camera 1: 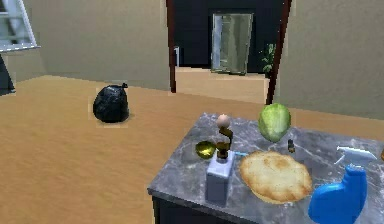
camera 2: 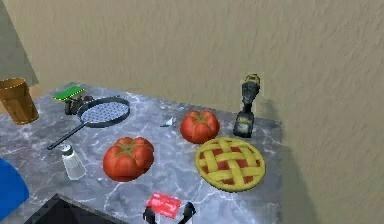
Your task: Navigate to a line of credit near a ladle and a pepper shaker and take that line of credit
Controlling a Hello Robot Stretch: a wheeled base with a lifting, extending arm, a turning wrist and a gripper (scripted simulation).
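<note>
1. Arm side view: a red card (camera 2: 165,205) lies flat on the grey stone counter (camera 2: 295,190), close to the picture's bottom edge.
2. Two dark fingers of the gripper (camera 2: 169,213) show at the bottom edge, one at each side of the card. Because the card rests on the counter right at the gripper, I cannot tell whether the gripper holds anything.
3. Up and left of the card sits a big tomato (camera 2: 128,157), and a small pale shaker (camera 2: 70,160) stands just left of it.
4. A round mesh ladle (camera 2: 100,112) lies farther up the counter, its long handle slanting down toward the shaker.
5. A second tomato (camera 2: 199,125) sits near the wall, with a lattice pie (camera 2: 230,163) to its lower right and a dark bottle (camera 2: 247,105) behind the pie.
6. A brown cup (camera 2: 17,100) stands at the left edge.
7. In the forward view, the counter carries a green lettuce (camera 1: 275,121), a flat bread (camera 1: 275,175) and a blue spray bottle (camera 1: 340,195).
8. A black bag (camera 1: 112,103) sits on the wooden floor (camera 1: 60,150) beyond it.
</note>
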